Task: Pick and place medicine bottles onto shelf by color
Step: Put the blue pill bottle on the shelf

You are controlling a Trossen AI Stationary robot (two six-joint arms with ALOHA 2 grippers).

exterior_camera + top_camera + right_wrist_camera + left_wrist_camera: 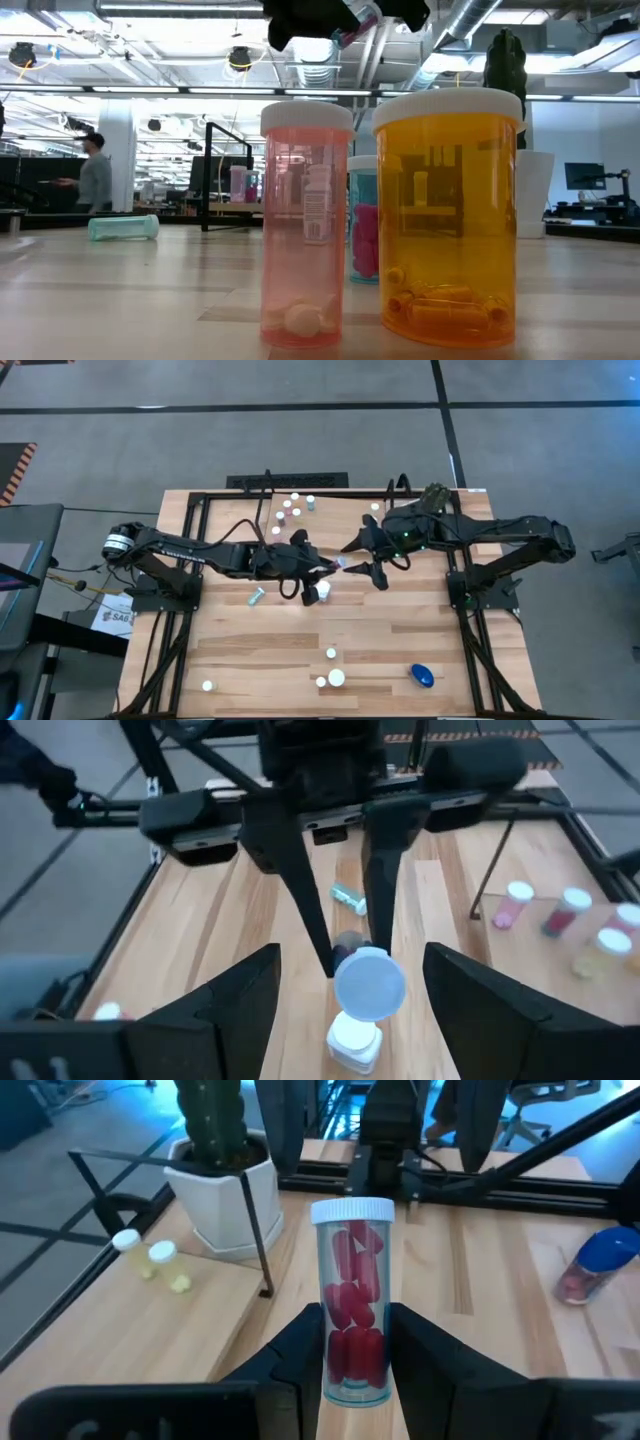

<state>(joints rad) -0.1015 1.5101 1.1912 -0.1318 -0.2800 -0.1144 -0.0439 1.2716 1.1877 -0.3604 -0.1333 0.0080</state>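
Above mid-table, I find my left gripper (345,1355) clamped on one clear cylindrical bottle (352,1295) with red capsules and ribbed white cap; my right gripper (350,1010) faces it with fingers spread, holding nothing; eight small bottles (292,508) stand on the shelf (215,505); one teal bottle (256,597) lies flat on grained wood; one blue bottle (422,676) lies near the front edge.

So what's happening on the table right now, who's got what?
The left gripper has its jaws shut on a clear bottle of red pills with a white cap, held up over the middle of the table. The right gripper faces it with jaws open, holding nothing. Several small bottles already sit by the shelf at the back, and others, including a blue one, wait near the front edge.
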